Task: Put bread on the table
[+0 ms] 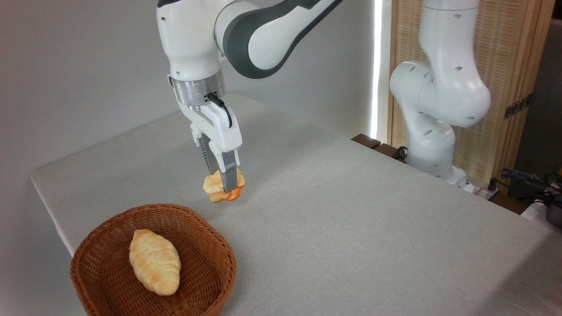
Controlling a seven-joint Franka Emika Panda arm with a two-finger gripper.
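Camera view: gripper pinches lumpy golden-brown bread, orange-brown beneath, just above the table.

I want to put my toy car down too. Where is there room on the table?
Lots of bare table lies right of the basket, out toward the robot's base. The far left strip behind the gripper is also free. It is crowded near the front left, where the basket sits and the gripper holds the bread.

White arm, dark-grey joints, black cable
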